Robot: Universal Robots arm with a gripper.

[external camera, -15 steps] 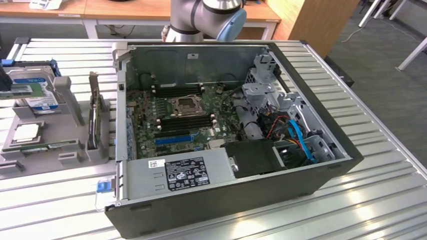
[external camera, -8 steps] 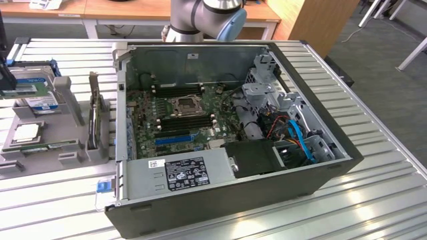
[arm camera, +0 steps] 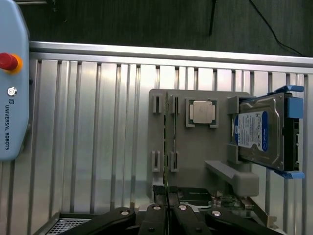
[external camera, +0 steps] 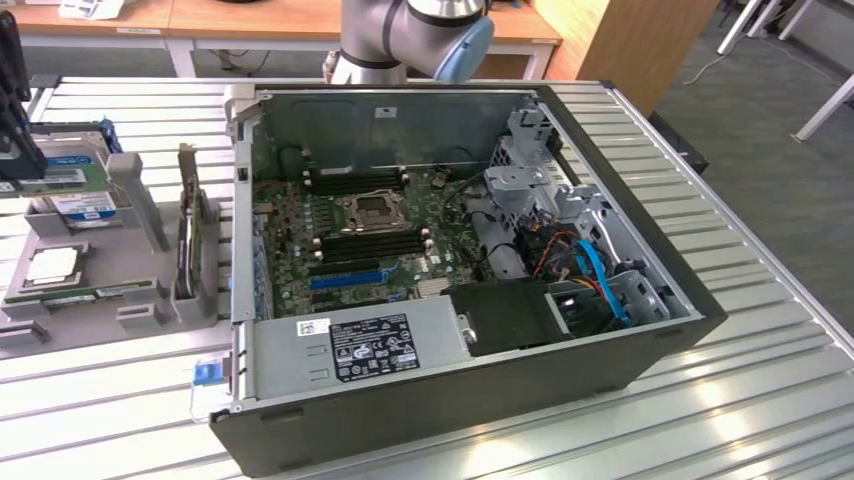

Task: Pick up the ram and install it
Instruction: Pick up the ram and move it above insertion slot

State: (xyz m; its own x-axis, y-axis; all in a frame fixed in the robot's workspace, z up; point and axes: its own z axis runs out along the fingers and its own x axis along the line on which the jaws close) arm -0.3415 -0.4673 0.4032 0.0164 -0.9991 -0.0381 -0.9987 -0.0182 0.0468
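The ram (arm camera: 169, 131) is a thin green stick standing on edge in a grey holder tray (arm camera: 195, 161), beside a square silver processor chip (arm camera: 203, 111). In the exterior view the ram (external camera: 94, 293) lies along the tray's near side, at the far left. My gripper (arm camera: 167, 215) hangs above the tray's edge, in line with the ram but apart from it. Its black fingers (arm camera: 155, 220) are shut together with another thin green ram stick between them. It also shows as a dark shape (external camera: 14, 110) at the exterior view's left edge. The motherboard's black memory slots (external camera: 374, 240) lie inside the open computer case (external camera: 441, 380).
A blue-labelled hard drive (arm camera: 259, 129) stands in the tray, and a dark card with a metal bracket (external camera: 187, 230) stands upright between the tray and the case. A light blue Universal Robots pendant (arm camera: 12, 83) lies on the slatted metal table (arm camera: 98, 122). The arm's base (external camera: 400, 40) rises behind the case.
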